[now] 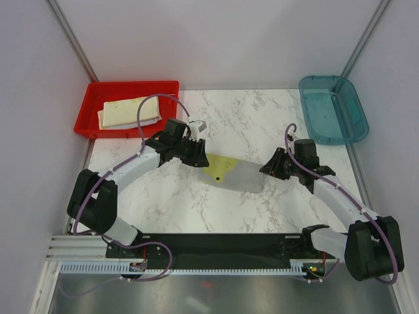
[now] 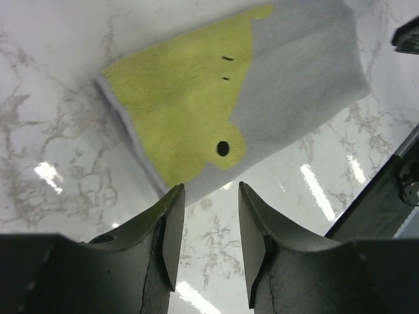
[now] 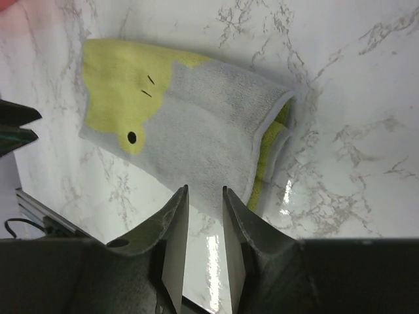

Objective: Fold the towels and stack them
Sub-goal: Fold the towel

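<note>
Two ends of your folded grey-and-yellow cloth towel (image 1: pixel 236 173) mid-frame are flanked by released left tool (image 2: pixel 209 191) and right tool (image 3: pixel 204 190); red plastic tray (image 1: pixel 131 85) upper left, teal plastic tub (image 1: pixel 330 111) upper right.

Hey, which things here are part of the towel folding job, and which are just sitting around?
Job:
folded grey-and-yellow towel
cream towels stacked in the red tray

Lying about:
teal bin, far right corner

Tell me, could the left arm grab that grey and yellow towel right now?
Probably yes. The left end effector hovers open just beside the grey and yellow towel, and nothing lies between them.
</note>
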Available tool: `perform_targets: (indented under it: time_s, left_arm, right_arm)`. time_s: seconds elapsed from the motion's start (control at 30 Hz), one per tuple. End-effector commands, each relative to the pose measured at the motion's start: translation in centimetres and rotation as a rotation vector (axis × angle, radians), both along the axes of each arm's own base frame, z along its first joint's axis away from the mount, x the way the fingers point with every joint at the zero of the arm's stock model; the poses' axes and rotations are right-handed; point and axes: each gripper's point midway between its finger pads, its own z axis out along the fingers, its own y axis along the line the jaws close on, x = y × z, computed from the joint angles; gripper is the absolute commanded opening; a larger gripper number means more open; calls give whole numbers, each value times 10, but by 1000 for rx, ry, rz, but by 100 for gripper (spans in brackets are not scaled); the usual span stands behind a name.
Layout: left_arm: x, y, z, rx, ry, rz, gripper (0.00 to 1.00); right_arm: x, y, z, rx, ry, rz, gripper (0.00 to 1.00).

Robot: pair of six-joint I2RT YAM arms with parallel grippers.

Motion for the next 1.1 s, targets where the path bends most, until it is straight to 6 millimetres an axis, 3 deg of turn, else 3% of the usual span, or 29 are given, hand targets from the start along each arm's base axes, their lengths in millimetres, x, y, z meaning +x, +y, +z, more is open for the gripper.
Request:
perform_targets:
  time_s: [0.0,0.03,0.07,0.13,0.17,0.3,0.43,0.67,0.73,0.83,0.97,1.0,1.07]
  left_arm:
    - [1,-31,19,-100,-31,-13,46]
    - [5,-35,16,-116,-35,-10,47]
    - [7,-32,-6,-77,2,7,47]
    - [12,-30,-23,-43,30,27,46]
    - [14,-28,-41,-11,63,41,45]
    - [26,-24,-60,19,91,84,45]
    - [37,-30,-48,-9,79,76,45]
    - [53,-38,6,-51,-23,52,49]
    - [56,-39,11,-52,-40,39,53]
    - [60,-48,5,-71,-10,7,53]
    - [67,-54,-21,-55,41,-11,52]
    - [68,-55,-36,-41,66,-13,52]
    - [75,-55,-43,-30,70,-10,51]
  right_arm:
    - [12,12,4,109,-1,-50,35]
    - [20,14,4,121,-41,-52,35]
    - [13,12,-12,112,-16,-59,35]
    - [10,6,-38,69,4,-62,34]
    - [9,5,-46,55,14,-58,34]
    - [5,2,-68,21,40,-39,31]
    - [7,5,-51,22,0,-2,31]
    - [19,3,-8,1,-67,2,29]
    - [28,5,-1,17,-88,-9,27]
    - [38,9,-6,37,-83,-20,26]
    - [52,8,-21,32,-83,-43,25]
    - [53,7,-27,32,-80,-45,24]
    - [55,5,-43,28,-69,-39,23]
